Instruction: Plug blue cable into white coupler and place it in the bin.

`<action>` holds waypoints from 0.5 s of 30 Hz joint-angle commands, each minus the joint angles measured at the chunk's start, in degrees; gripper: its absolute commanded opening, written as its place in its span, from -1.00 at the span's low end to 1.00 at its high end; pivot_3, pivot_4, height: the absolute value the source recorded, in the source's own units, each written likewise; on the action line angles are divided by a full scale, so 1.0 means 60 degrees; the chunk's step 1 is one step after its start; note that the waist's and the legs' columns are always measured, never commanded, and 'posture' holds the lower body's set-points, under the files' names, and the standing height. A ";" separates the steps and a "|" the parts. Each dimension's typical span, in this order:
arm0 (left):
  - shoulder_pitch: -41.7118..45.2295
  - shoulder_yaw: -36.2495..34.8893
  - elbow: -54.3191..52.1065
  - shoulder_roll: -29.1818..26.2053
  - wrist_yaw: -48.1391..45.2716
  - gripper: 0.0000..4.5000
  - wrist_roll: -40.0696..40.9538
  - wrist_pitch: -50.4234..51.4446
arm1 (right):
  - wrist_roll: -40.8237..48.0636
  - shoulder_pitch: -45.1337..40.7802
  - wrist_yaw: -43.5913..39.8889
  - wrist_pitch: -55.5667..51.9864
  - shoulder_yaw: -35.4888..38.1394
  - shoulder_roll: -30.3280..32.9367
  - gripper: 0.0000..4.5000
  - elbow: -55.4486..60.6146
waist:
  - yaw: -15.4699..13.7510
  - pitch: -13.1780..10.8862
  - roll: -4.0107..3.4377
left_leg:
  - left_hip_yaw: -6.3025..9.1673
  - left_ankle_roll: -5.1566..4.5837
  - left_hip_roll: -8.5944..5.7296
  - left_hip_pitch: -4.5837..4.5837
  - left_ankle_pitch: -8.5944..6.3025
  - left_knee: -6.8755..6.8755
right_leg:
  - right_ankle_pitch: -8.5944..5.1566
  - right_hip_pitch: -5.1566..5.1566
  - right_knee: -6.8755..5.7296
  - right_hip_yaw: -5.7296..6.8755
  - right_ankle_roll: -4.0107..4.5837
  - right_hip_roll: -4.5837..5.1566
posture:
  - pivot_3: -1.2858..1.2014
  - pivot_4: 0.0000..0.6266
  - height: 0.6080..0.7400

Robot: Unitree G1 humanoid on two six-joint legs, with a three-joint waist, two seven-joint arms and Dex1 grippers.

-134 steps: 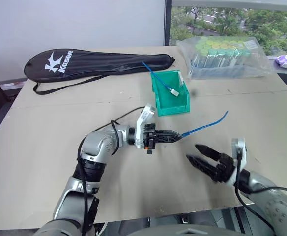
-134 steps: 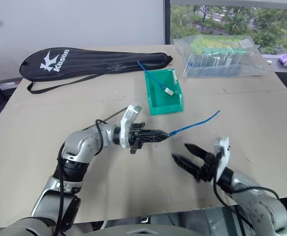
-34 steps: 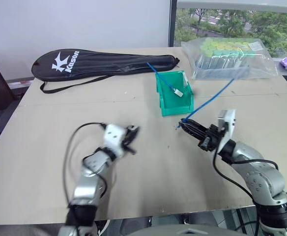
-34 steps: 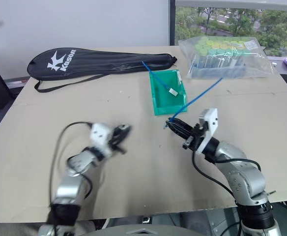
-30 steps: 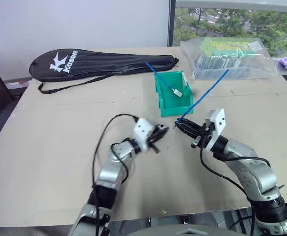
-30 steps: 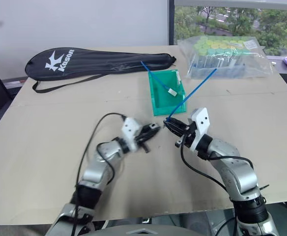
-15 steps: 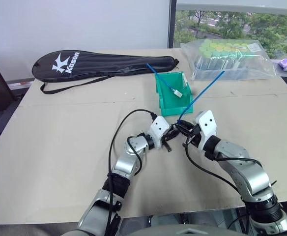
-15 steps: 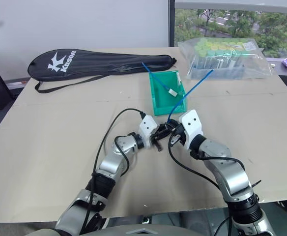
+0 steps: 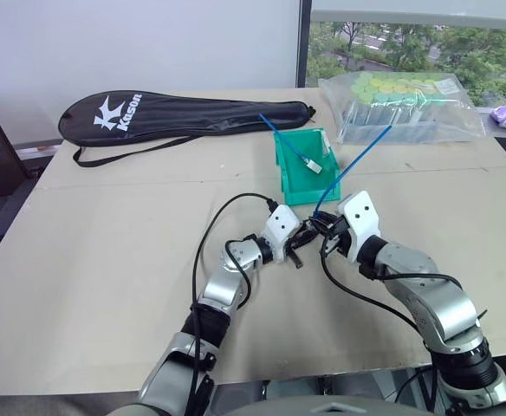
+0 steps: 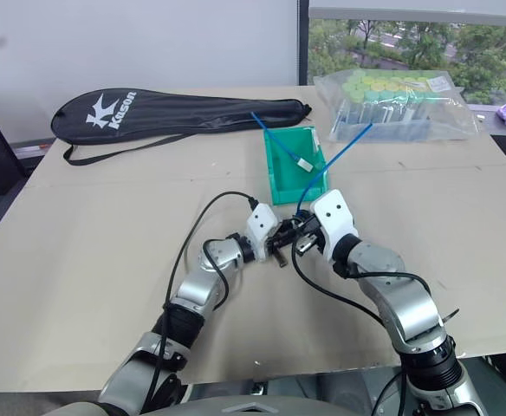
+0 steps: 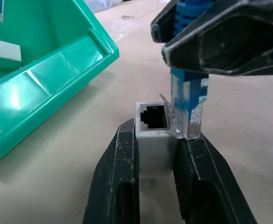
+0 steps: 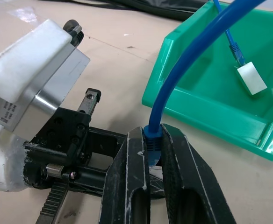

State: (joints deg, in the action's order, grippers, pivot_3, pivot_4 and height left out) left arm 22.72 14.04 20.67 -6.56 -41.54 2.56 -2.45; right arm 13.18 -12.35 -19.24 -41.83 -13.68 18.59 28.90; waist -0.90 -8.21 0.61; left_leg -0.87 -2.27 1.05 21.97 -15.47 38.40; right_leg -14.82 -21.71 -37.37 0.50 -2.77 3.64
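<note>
The clear plug on the blue cable (image 11: 188, 105) stood just beside the white coupler (image 11: 153, 135), at the socket's edge and not yet inside it. The dark socket opening faced the wrist camera, with the plug upright against the coupler's side wall. So the plugging step was under way but not done; by my reading the plug needed to be lined up with the opening and pushed home, and the drop into the bin (image 9: 298, 178) was still to come.

The left gripper (image 11: 157, 175) had its two fingers closed snugly on the coupler, one on each side. The right gripper (image 12: 153, 161) was clamped tight on the cable just behind the plug; from there the cable rose in a curve toward the clear bag of green-capped items (image 9: 405, 104).

The two grippers met tip to tip just above the table (image 9: 106, 260), near the front lip of the bin. Both forearms reached inward and forward, the left roughly level, the right tipped slightly down.

The bin already held another blue cable fitted with its own white block (image 9: 314, 164). A black racket bag (image 9: 184, 113) lay well behind
</note>
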 commanded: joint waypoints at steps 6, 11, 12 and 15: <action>-0.0421 0.0232 0.0169 -0.0101 -0.0594 -0.84 0.0276 0.0841 | -0.0561 0.0008 0.0654 -0.0391 -0.0036 -0.0251 -1.00 -0.0201 | 0.0012 0.0003 -0.0003 | -0.0001 0.0000 0.0003 0.0002 0.0000 -0.0007 | 0.0000 0.0000 0.0013 0.0002 0.0000 0.0003 | 0.03 -0.52 1.00; -0.0433 0.0167 0.0093 -0.0204 -0.0851 -0.84 0.0450 0.1150 | -0.0588 -0.0025 0.0790 -0.0406 0.0042 -0.0465 -1.00 -0.0211 | 0.0018 0.0004 -0.0005 | -0.0002 -0.0001 0.0007 0.0005 -0.0001 -0.0033 | 0.0001 0.0000 0.0050 0.0006 -0.0001 0.0002 | 0.03 -0.52 1.00; -0.0428 0.0149 0.0087 -0.0211 -0.0888 -0.84 0.0501 0.1226 | -0.0585 -0.0026 0.0814 -0.0403 0.0059 -0.0520 -1.00 -0.0205 | 0.0018 0.0005 -0.0006 | -0.0001 -0.0001 0.0010 0.0006 -0.0002 -0.0040 | 0.0001 -0.0001 0.0058 0.0009 -0.0001 0.0001 | 0.03 -0.52 1.00; -0.0401 0.0156 0.0065 -0.0270 -0.0941 -0.84 0.0531 0.1343 | -0.0571 0.0050 0.0771 -0.0423 0.0124 -0.0508 -1.00 -0.0158 | 0.0019 0.0005 -0.0007 | 0.0000 -0.0001 0.0016 0.0009 -0.0002 -0.0043 | 0.0001 -0.0001 0.0064 0.0016 -0.0001 0.0001 | 0.03 -0.52 1.00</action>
State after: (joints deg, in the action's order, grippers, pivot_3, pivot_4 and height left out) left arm 22.67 13.43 18.57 -8.12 -45.93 5.81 3.25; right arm 10.42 -12.81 -15.10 -42.91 -14.10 15.11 28.76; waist -0.79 -8.18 0.57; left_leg -0.87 -2.28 1.15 22.03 -15.48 38.14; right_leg -14.82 -21.71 -36.96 0.60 -2.77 3.64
